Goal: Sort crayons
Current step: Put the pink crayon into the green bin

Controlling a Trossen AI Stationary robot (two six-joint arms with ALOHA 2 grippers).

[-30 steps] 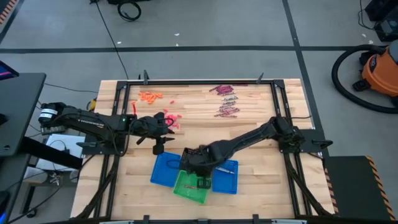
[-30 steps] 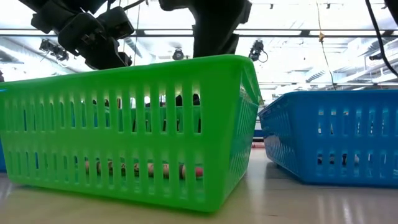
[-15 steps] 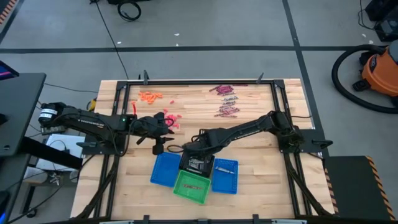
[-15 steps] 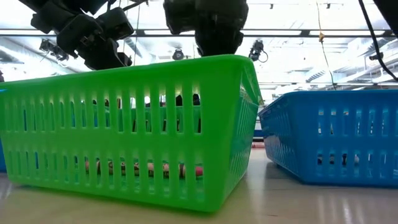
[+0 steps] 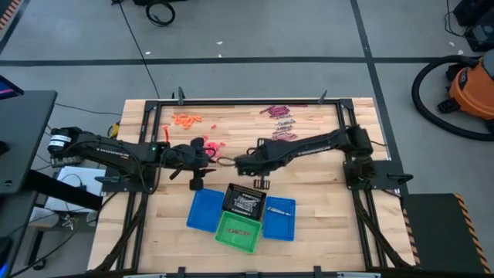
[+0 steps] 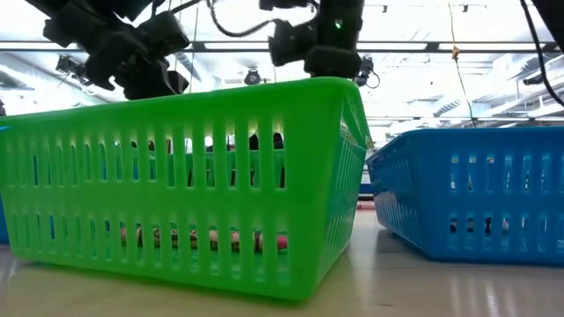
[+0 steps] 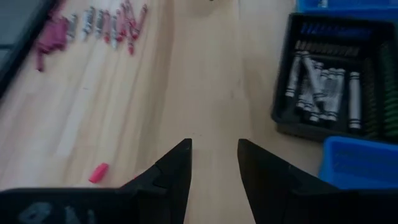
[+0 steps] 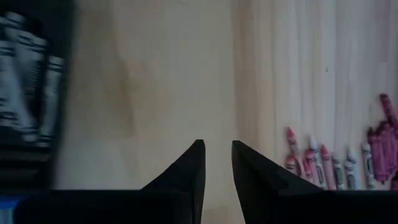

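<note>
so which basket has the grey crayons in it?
The black basket, the one behind the green basket and between the two blue baskets. The left wrist view shows a pile of grey crayons inside it; the green one holds reddish ones.

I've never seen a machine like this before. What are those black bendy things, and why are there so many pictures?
Those are two robot arms at a wooden table, each ending in a two-finger pincher. One camera looks down from above, one sits at table height, and one rides on each wrist. The left gripper and right gripper are both open and empty above bare wood. Loose crayons lie at the far side of the table. Nearer are a black basket holding grey crayons, a green basket and two blue baskets.
</note>
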